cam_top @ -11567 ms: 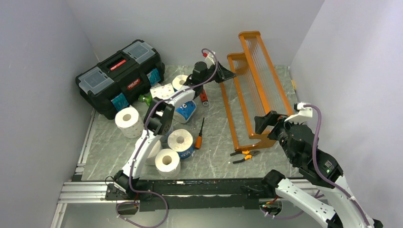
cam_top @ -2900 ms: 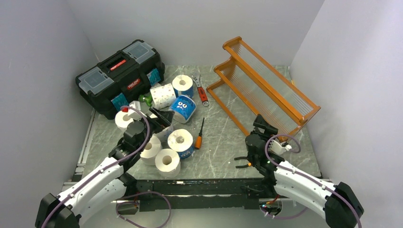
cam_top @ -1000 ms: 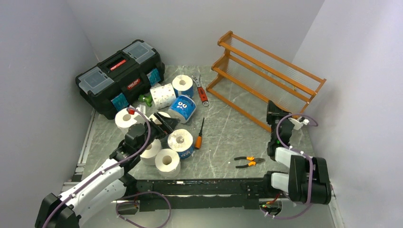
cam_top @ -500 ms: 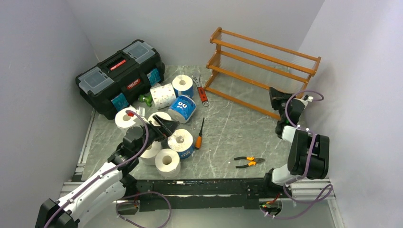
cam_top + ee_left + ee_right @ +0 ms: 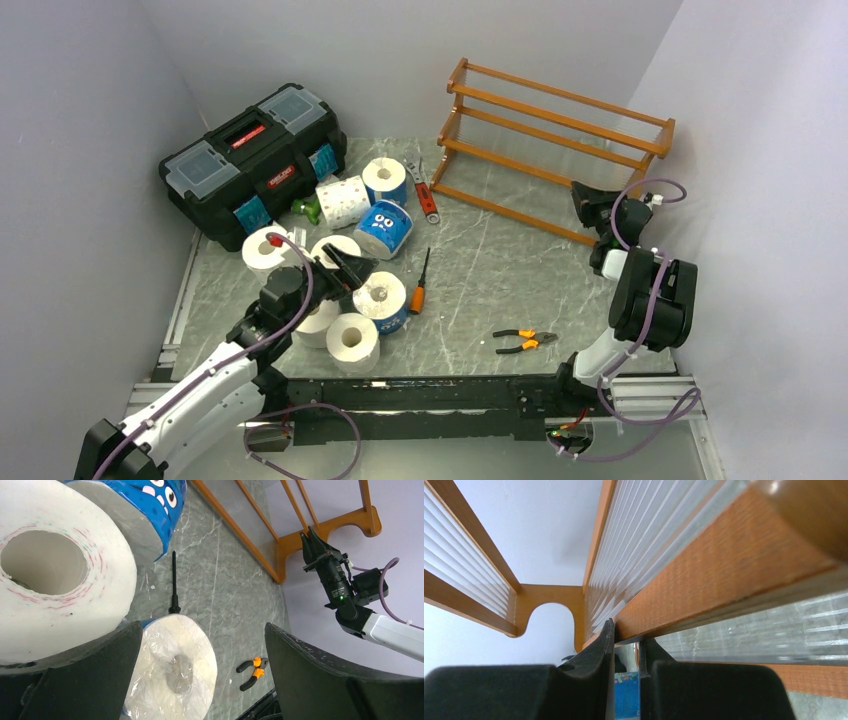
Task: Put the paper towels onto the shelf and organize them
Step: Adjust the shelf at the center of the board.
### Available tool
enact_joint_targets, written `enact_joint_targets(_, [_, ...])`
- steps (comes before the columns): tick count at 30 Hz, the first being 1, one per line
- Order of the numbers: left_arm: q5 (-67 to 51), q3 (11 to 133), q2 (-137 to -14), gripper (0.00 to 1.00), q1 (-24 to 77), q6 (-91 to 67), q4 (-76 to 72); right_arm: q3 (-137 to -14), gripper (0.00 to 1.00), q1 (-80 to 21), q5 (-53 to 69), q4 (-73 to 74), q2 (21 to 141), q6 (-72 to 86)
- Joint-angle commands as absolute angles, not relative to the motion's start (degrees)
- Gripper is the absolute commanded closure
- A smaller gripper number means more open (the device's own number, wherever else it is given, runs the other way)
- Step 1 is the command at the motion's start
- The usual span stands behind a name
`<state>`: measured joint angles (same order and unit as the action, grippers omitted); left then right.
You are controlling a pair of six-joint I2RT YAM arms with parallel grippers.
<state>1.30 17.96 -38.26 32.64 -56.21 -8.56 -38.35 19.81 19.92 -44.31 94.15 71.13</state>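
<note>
The orange-brown shelf (image 5: 560, 115) stands upright at the back right, along the rear wall. My right gripper (image 5: 587, 203) is at its near right end, shut on a wooden rail of the shelf (image 5: 724, 570); the fingers (image 5: 606, 645) pinch the rail's edge. Several paper towels lie at centre left: a white roll (image 5: 268, 248), a blue roll with cartoon eyes (image 5: 385, 228) and a plastic-wrapped roll (image 5: 382, 298). My left gripper (image 5: 352, 270) hangs open just above that wrapped roll (image 5: 170, 670), a bare white roll (image 5: 50, 575) beside its left finger.
A black toolbox (image 5: 250, 160) sits at the back left. An orange-handled screwdriver (image 5: 420, 285), a red wrench (image 5: 428, 195) and orange pliers (image 5: 523, 341) lie on the marble table. Grey walls close in on the left, rear and right.
The right gripper has swung the shelf from a slanted stand to square against the rear wall, moving back with it. The left gripper has moved left and toward the front, over the wrapped roll.
</note>
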Motion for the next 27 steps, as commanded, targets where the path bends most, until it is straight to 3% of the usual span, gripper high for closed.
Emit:
enact_joint_targets(1, [0.99, 16.77, -37.03, 0.02, 32.52, -55.52, -9.43, -35.13, 1.00, 19.54, 21.92, -38.33, 96.51, 55.14])
enact_joint_targets(2, [1.05, 16.64, -37.00, 0.02, 32.52, -55.50, -9.53, -33.69, 0.98, 19.53, 22.16, -41.64, 95.86, 56.37])
enact_joint_targets(5, [0.92, 16.45, -37.15, 0.02, 32.52, -55.70, -10.11, -29.92, 0.75, 18.80, 22.63, -46.70, 93.46, 59.69])
enact_joint_targets(15, [0.53, 15.73, -37.38, 0.02, 32.65, -56.58, -11.78, -22.72, 0.31, 13.45, 16.33, -44.09, 78.18, 63.76])
enact_joint_targets(19, [0.53, 15.42, -36.93, 0.02, 32.73, -56.43, -11.57, -20.59, 0.21, 10.99, 12.34, -42.46, 74.43, 64.82])
enact_joint_targets(27, [0.53, 14.63, -35.45, 0.02, 32.87, -56.80, -11.49, -15.56, 0.22, -4.07, -6.26, -55.05, 76.32, 73.61])
